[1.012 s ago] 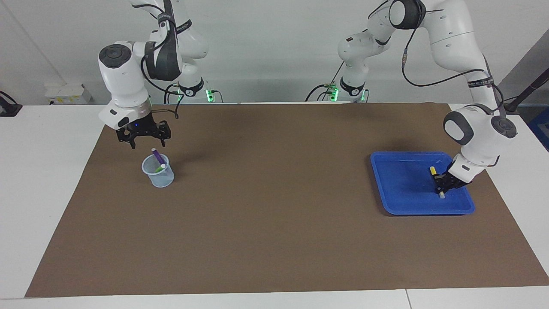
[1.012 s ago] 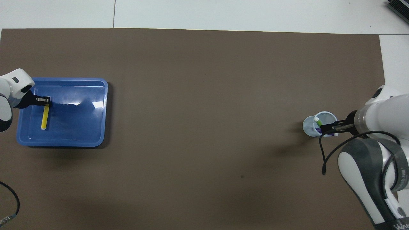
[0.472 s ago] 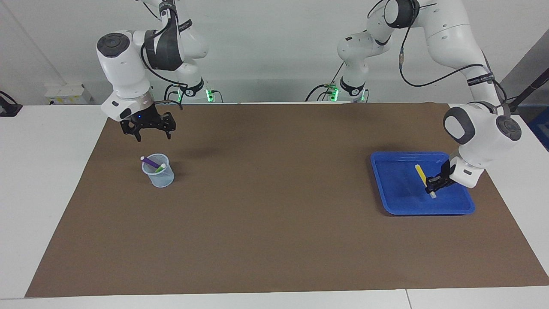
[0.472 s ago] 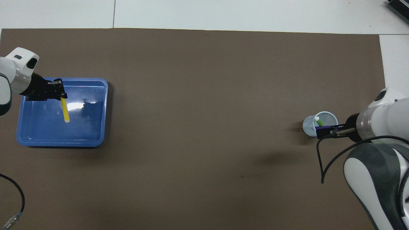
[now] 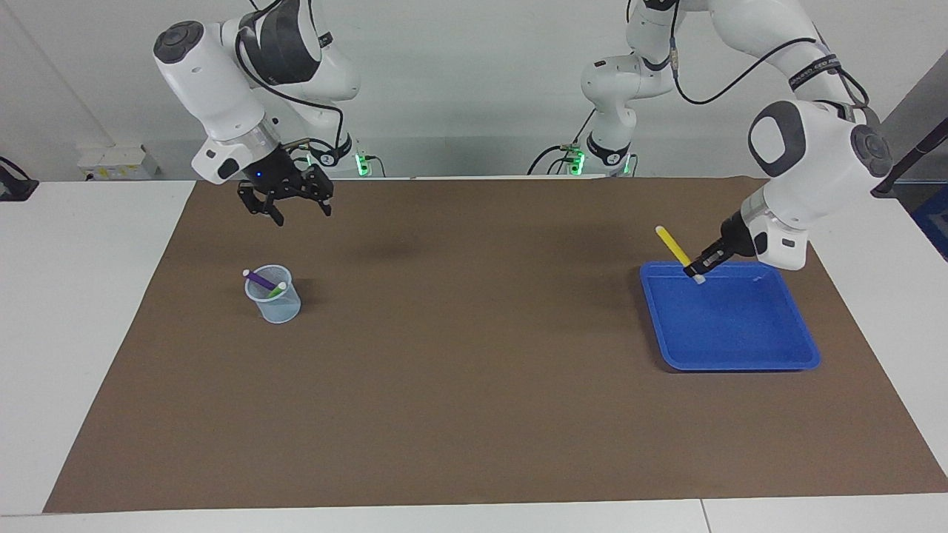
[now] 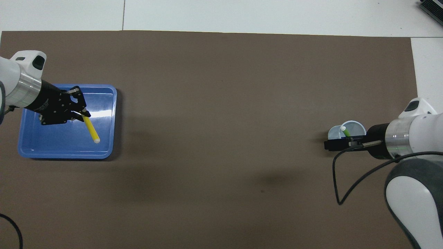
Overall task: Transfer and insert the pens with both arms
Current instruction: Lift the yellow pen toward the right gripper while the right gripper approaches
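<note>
Glossy blue rectangular plastic tray (image 5: 729, 363) with light glare, matt brown paper-like table cover (image 5: 474, 414), translucent pale-blue plastic cup (image 5: 275, 307), smooth white tabletop (image 5: 81, 296), glossy white arm shells with brushed-metal wrists

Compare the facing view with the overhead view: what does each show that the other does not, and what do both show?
Only the facing view shows the purple pen in the cup, both arm bases, and the right gripper open, raised clear of the cup. Only the overhead view shows the right gripper covering part of the cup. Both show the left gripper shut on the yellow pen over the tray, and the green pen.
</note>
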`<action>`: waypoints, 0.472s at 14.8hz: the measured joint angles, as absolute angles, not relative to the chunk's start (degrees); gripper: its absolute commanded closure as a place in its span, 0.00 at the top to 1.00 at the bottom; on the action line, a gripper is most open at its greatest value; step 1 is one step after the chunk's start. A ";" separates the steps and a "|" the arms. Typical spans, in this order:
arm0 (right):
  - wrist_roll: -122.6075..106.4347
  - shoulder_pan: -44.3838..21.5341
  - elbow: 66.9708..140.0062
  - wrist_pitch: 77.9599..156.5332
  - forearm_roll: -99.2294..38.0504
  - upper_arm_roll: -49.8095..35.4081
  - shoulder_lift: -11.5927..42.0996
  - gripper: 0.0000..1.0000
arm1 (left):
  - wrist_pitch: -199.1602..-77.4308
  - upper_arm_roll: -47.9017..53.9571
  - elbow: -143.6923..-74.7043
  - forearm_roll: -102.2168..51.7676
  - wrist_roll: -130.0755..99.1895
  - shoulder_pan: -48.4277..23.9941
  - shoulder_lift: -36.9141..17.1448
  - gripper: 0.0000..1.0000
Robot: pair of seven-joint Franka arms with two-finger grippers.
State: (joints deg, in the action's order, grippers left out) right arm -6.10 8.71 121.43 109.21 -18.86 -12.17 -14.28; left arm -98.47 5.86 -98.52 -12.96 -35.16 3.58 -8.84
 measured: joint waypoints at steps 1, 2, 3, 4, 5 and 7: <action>-6.10 7.82 121.39 109.24 -21.32 -12.19 -14.41 1.00 | -97.96 5.94 -98.55 -14.08 -39.78 1.66 -8.06 0.00; -6.10 6.81 121.34 109.52 -23.82 -12.22 -14.44 1.00 | -97.84 5.99 -98.57 -15.40 -45.04 -0.66 -7.47 0.00; -6.10 5.90 121.32 110.29 -26.11 -12.22 -14.44 1.00 | -97.85 6.04 -98.57 -16.71 -50.53 -3.01 -7.08 0.00; -6.21 5.16 121.30 110.91 -28.04 -12.23 -14.45 1.00 | -97.90 6.07 -98.57 -18.08 -55.94 -5.29 -6.76 0.00; -6.58 4.58 121.28 111.33 -30.07 -12.23 -14.44 1.00 | -98.05 6.12 -98.56 -19.19 -60.87 -7.40 -6.51 0.00; -8.41 3.92 121.27 112.14 -34.33 -12.25 -14.45 1.00 | -98.72 6.17 -98.57 -20.26 -68.37 -11.10 -6.06 0.00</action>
